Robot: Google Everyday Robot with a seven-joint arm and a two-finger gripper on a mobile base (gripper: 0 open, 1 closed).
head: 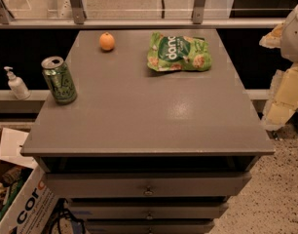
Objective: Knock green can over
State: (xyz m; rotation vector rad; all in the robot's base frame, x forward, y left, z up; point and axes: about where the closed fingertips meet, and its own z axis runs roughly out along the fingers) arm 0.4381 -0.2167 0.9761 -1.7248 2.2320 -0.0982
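Observation:
The green can (59,80) stands upright near the left edge of the grey cabinet top (149,111). It is shiny green with a silver top, a pull tab and dark markings on its side. My gripper (278,112) hangs as a pale shape at the right edge of the view. It is beyond the cabinet's right side, off the top, and far from the can. Nothing touches the can.
An orange (106,41) sits at the back left of the top. A flat green snack bag (178,52) lies at the back right. A pump bottle (16,84) stands on a ledge left of the cabinet. A cardboard box (22,206) is on the floor at the lower left. Drawers (149,185) face front.

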